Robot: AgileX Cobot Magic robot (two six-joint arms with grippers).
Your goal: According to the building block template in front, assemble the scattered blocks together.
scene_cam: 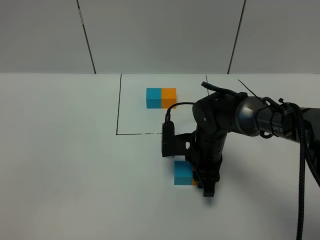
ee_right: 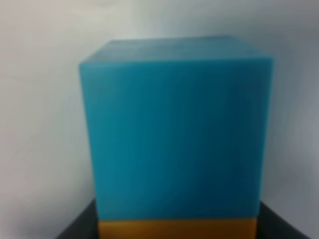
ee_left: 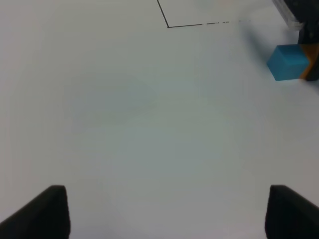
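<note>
The template, a small blue and orange pair (scene_cam: 161, 98) joined side by side, sits inside the black-lined square at the back. The loose sky-blue cube (scene_cam: 183, 173) rests on the table in front of it. The loose orange cube (scene_cam: 194, 183) touches its right side and is mostly hidden by my right gripper (scene_cam: 202, 184). In the right wrist view the blue cube (ee_right: 177, 134) fills the frame, and the orange cube (ee_right: 177, 228) sits between my right gripper's dark fingers (ee_right: 75, 226). My left gripper (ee_left: 164, 214) is open and empty, far from the blue cube (ee_left: 288, 61).
A black-lined square (scene_cam: 118, 110) marks the template area on the white table. The right arm and its cable (scene_cam: 302, 165) reach in from the right. The left arm does not show in the high view.
</note>
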